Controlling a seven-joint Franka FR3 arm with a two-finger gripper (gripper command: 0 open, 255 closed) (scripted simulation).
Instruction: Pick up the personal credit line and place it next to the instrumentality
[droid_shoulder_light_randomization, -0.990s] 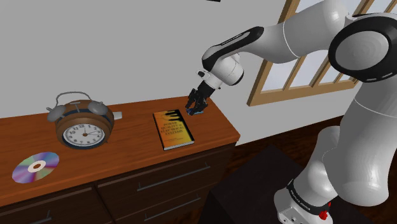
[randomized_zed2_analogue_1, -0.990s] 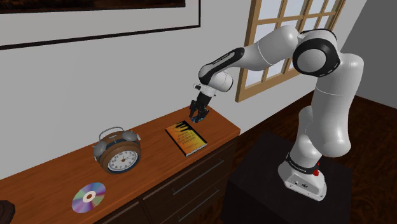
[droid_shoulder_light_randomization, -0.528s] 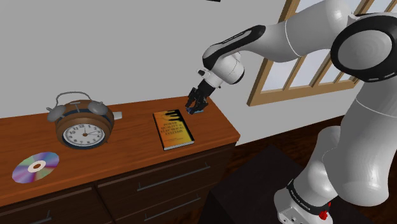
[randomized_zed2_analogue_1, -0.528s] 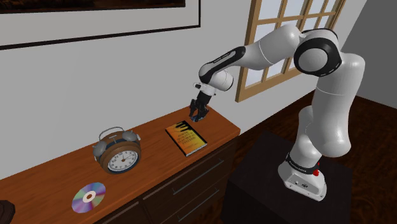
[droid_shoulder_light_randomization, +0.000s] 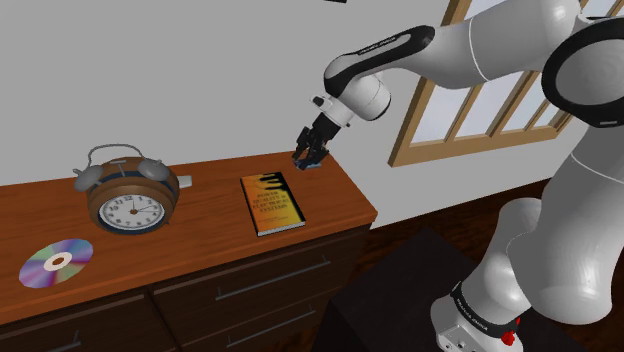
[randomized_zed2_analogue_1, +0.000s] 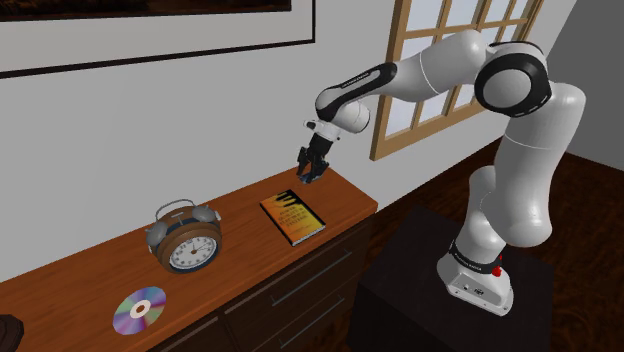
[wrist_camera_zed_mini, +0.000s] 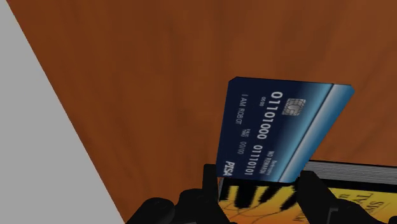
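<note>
A dark blue credit card (wrist_camera_zed_mini: 280, 130) with white numbers is clasped between my gripper's (wrist_camera_zed_mini: 261, 181) black fingers (wrist_camera_zed_mini: 210, 181). It hangs tilted above the wooden dresser top (wrist_camera_zed_mini: 127, 76). In the shoulder view the gripper (droid_shoulder_light_randomization: 307, 160) is in the air above the dresser's back right corner, just beyond the far end of an orange and black book (droid_shoulder_light_randomization: 271, 203). The card (droid_shoulder_light_randomization: 311, 164) shows as a small blue bit at the fingertips. A brown alarm clock (droid_shoulder_light_randomization: 127, 195) with two bells stands far to the shoulder view's left. In the second exterior view the gripper (randomized_zed2_analogue_1: 308, 175) hangs above the book (randomized_zed2_analogue_1: 294, 218).
A shiny CD (droid_shoulder_light_randomization: 56, 262) lies near the dresser's front edge, left of the clock. Bare wood (droid_shoulder_light_randomization: 205, 225) separates the clock and the book. The grey wall runs right behind the dresser, and a wooden-framed window (droid_shoulder_light_randomization: 480, 100) is behind the arm.
The gripper has risen a little from the dresser top with the card in it. The arm's upper links have lifted. Clock, book and CD have not moved.
</note>
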